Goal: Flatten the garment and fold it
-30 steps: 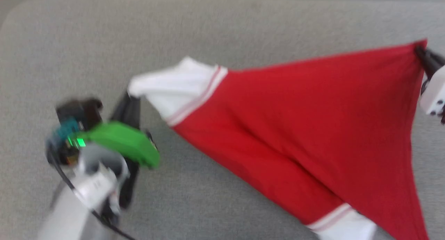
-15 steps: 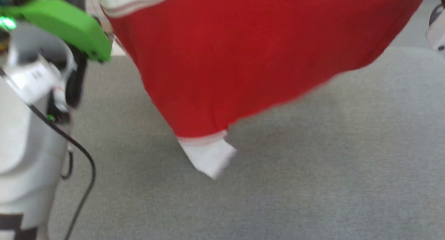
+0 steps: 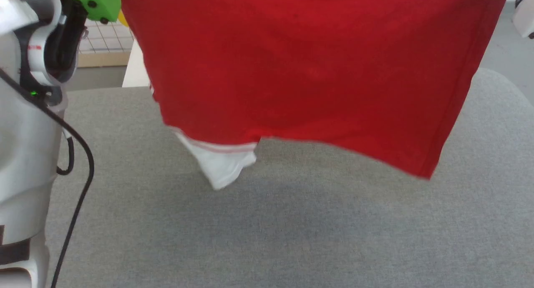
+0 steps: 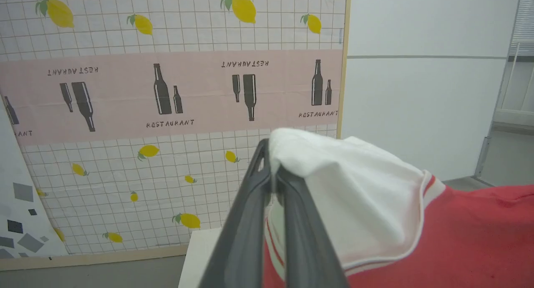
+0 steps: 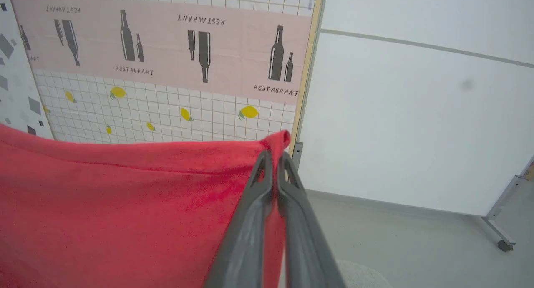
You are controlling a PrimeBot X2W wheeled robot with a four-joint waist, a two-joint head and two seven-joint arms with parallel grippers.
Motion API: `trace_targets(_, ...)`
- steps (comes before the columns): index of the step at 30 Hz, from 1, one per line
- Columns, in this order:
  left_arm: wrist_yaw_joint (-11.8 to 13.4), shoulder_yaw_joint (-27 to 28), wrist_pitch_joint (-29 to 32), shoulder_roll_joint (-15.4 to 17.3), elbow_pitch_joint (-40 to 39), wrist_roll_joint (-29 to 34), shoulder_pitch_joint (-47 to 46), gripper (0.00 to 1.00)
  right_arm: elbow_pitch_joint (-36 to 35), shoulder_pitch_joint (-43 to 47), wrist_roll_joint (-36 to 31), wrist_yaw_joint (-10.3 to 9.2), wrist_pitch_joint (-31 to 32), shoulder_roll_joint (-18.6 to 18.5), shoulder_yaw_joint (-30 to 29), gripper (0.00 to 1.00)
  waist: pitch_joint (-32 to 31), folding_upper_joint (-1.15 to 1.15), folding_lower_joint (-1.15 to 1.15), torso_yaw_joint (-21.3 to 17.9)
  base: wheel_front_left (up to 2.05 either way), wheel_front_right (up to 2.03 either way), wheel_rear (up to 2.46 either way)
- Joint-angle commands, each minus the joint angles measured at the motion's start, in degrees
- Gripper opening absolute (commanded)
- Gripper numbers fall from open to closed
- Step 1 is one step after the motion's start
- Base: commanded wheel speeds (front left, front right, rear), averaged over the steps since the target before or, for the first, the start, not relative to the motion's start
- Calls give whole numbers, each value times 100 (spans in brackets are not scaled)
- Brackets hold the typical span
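Grey cloth-covered table (image 3: 292, 238) spreads below me in the head view, and the shirt (image 3: 300, 62) hangs in the air above it, a broad sheet stretched between my two arms with its plain red side toward the head camera. Its bottom edge hangs clear of the table and dips lowest at the right corner. At the left the lower sleeve (image 3: 221, 165), white with striped trim, dangles beneath that edge; whether its tip touches the table I cannot tell. My left gripper (image 4: 272, 167) is closed on the upper sleeve (image 4: 354, 196): in the left wrist view my fingers pinch the white fabric near their tips, and it drapes over the right-hand finger, with the trim and red body falling away to the right. My right gripper (image 5: 275, 158) is closed on a red corner of the shirt, a small tuft poking out past the fingertips and the cloth's top edge running taut to the left. Behind both grippers stands a screen (image 4: 125, 154) printed with lemons, bottles and the word RESTAURANT, next to a white wall (image 5: 417, 133). My pale left arm (image 3: 25, 133) rises at the left of the head view, a green cover (image 3: 98, 4) at its top and a black cable (image 3: 81, 183) looping down beside it.
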Motion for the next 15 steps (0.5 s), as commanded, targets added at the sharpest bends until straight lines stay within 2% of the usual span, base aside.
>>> trace_targets(1, 59, 2, 126, 57, -29, 2, -131, 0, -59, -96, 56, -8, 105, -19, 46, 0, 121, 0, 0, -44, 0, 0, 0)
trace_targets(4, 125, -35, 338, 170, -24, 94, -231, 0, -83, -165, 56, -8, 275, -3, 103, 0, 337, 0, 0, -123, 0, 0, 0)
trace_targets(8, 246, -49, 327, 146, 175, 264, -618, 0, 39, -437, -43, -8, 342, 9, 128, 0, 846, 0, 0, -191, 0, 0, 0)
trace_targets(12, 299, -155, -18, 77, 635, 656, -1329, 0, 335, -966, -198, -8, 169, -4, 198, 0, 1458, 0, 0, -223, 0, 0, 0)
trace_targets(15, 433, -185, -464, -79, 1054, 964, -1993, 0, 653, -1532, -350, -8, -142, -2, 266, 0, 1901, 0, 0, -226, 0, 0, 0)
